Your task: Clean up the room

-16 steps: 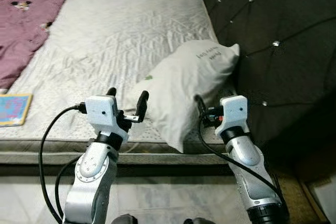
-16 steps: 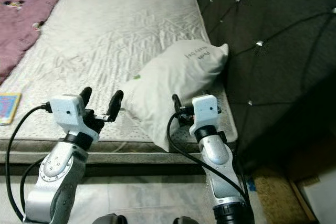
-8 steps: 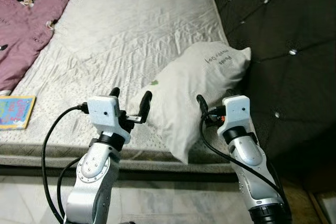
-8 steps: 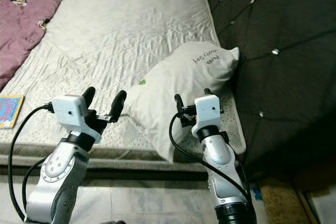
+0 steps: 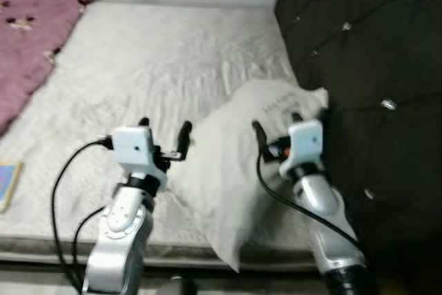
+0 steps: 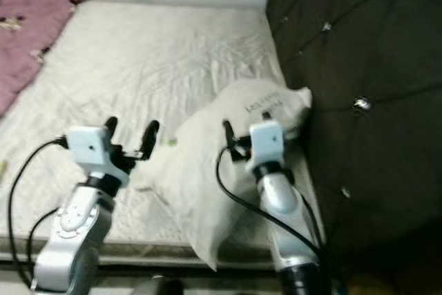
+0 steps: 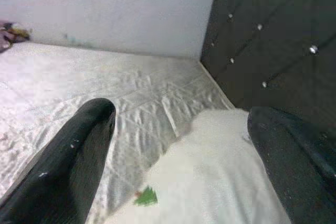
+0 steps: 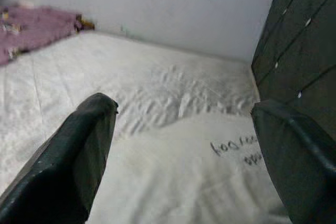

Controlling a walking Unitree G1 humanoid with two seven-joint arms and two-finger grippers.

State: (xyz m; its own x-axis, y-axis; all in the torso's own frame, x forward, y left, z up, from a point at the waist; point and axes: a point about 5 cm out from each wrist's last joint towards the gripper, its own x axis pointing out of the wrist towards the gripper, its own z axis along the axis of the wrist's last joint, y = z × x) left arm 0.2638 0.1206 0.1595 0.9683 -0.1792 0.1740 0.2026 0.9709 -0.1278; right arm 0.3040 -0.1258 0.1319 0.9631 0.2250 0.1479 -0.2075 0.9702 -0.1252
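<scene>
Up against the headboard (image 5: 359,67) the pillow (image 5: 242,170) looks light and floppy, so with my left gripper (image 5: 164,136) and right gripper (image 5: 276,126) both spread wide I'd pinch opposite corners.

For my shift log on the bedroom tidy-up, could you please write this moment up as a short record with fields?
Setting: bed with a pale quilted mattress, dark tufted headboard on the robot's right
Pillow: white pillow lying near the mattress's front edge, its top corner by the headboard, printed text near that corner
Blanket: purple blanket at the mattress's far left
Book: edge of a colourful book at the left border
Left hand: left hand open, raised at the pillow's left side
Right hand: right hand open, over the pillow's upper part
Contact: cannot tell whether either hand touches the pillow
</scene>
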